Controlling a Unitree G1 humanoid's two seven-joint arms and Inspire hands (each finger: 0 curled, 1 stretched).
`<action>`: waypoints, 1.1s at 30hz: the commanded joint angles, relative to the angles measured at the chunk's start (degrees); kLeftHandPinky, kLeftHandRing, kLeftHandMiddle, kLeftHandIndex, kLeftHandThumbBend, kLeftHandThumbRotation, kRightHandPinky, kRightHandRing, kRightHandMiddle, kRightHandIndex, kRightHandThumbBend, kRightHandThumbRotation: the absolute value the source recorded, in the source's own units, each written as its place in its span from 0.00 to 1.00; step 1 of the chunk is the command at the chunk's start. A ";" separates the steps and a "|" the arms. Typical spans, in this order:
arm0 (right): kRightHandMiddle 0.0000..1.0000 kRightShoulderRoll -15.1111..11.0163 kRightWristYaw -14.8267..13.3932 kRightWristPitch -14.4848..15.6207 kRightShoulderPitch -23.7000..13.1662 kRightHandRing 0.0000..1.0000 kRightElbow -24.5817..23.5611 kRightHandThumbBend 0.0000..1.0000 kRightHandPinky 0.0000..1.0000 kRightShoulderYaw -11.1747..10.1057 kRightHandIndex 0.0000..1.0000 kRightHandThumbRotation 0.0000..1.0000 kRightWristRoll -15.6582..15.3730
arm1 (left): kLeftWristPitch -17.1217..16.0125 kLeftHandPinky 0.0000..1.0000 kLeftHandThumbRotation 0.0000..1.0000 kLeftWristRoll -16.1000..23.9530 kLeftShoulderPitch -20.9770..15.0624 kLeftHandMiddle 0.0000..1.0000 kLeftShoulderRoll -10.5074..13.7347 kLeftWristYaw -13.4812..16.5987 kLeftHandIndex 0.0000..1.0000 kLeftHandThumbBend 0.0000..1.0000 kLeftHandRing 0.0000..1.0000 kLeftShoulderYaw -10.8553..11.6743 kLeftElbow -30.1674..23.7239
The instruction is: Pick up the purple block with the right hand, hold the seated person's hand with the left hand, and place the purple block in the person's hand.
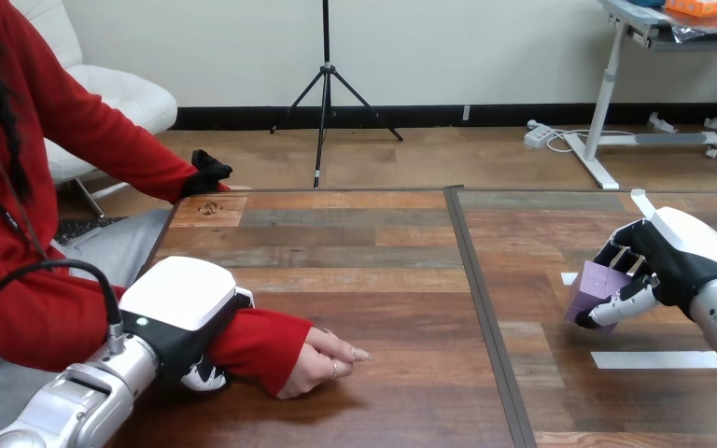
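Head view: we see left robot hand (183,301) open around the person's wrist (263,342), right robot hand (680,248) gripping purple block (594,287) well apart.

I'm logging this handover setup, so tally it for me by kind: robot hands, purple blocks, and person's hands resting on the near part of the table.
Robot hands: 2, the left hand open around the person's wrist, the right hand holding the block.
Purple blocks: 1, the purple block.
Person's hands on the near table: 1, the person's hand.
Total: 4.
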 commanded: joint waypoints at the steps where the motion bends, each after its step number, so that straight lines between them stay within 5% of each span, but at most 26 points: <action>1: 0.49 -0.10 -0.50 0.02 -1.94 0.43 -2.92 0.69 0.37 -2.01 0.50 0.00 1.19 | -0.12 0.58 0.01 -1.64 -1.72 0.64 -0.41 1.67 0.63 0.79 0.63 0.58 1.51; 15: 0.48 0.00 -1.25 -1.21 -1.48 0.42 -4.16 0.70 0.36 -2.04 0.50 0.00 1.81 | -1.88 0.42 0.05 -3.10 -2.07 0.51 -1.07 5.85 0.52 0.68 0.48 0.18 3.11; 33: 0.48 0.97 0.07 3.26 -0.16 0.43 -11.26 0.68 0.38 -2.63 0.50 0.00 2.82 | -4.15 0.32 0.05 -7.60 -1.53 0.41 -2.23 11.54 0.42 0.63 0.37 2.41 1.89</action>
